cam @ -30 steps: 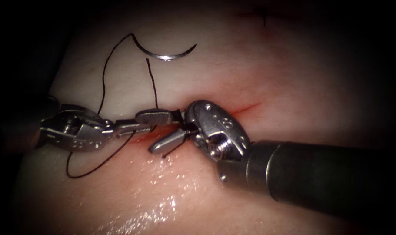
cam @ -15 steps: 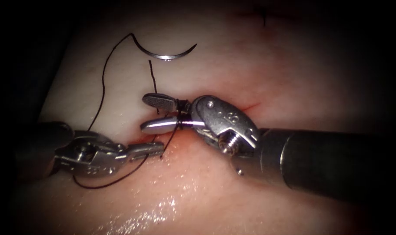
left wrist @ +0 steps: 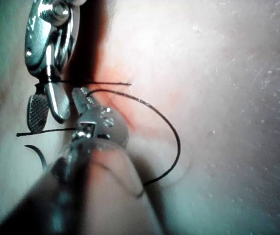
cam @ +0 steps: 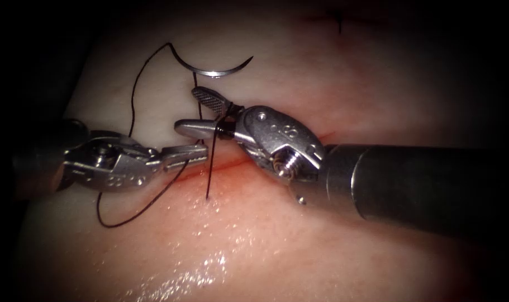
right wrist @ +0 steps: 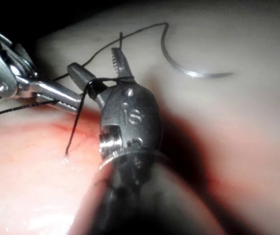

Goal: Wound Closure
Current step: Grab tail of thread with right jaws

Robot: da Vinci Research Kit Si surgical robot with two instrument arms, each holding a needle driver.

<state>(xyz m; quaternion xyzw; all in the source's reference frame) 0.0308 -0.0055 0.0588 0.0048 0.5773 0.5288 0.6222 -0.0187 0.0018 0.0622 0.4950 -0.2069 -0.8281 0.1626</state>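
Both tools, left [cam: 193,152] and right [cam: 201,112], are bright polished metal; the right tool's inner jaw face is cross-hatched. The needle [cam: 212,71] is smooth, shiny steel, the thread [cam: 132,106] dark and matt. The tissue [cam: 377,89] is pale and wet-glossy near the cut [cam: 232,164].

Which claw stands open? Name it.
The right claw, entering from the endoscope view's right: its jaws are spread with thread looped round them. The left claw is shut on the thread.

The left claw [cam: 195,154] pokes in from the left of the frame, pinched tight; the right claw [cam: 195,112] reaches from the right, spread wide
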